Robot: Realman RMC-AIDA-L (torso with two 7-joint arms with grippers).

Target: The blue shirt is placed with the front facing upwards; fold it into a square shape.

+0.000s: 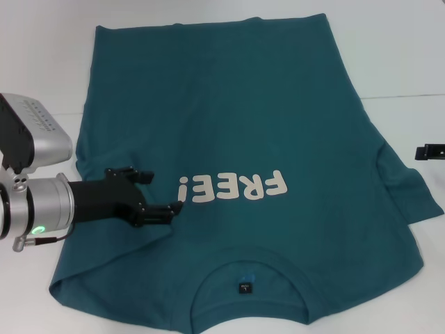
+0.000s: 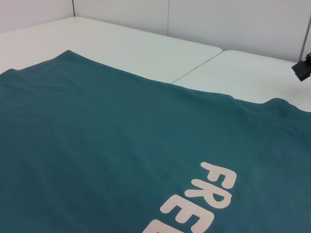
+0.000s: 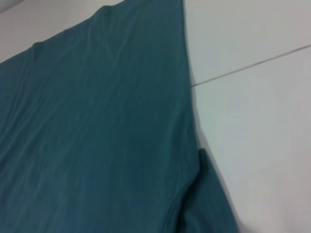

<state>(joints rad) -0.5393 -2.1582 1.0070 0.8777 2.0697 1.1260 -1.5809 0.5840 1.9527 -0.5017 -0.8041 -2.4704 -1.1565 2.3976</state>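
Blue shirt (image 1: 243, 139): flat, collar nearest robot.
Left gripper (image 1: 158, 191): jaws spread, over left chest, nearer arm.
Right gripper (image 1: 431, 151): off shirt; jaw state indiscernible.

blue shirt (image 2: 107, 145) flat on white table (image 2: 146, 48), lettering (partly cropped)

A white table (image 1: 389, 62) with a thin seam across its top carries the blue shirt (image 1: 236, 125), spread flat and front up directly under the left gripper's (image 1: 161, 192) spread fingers, collar nearest the robot.
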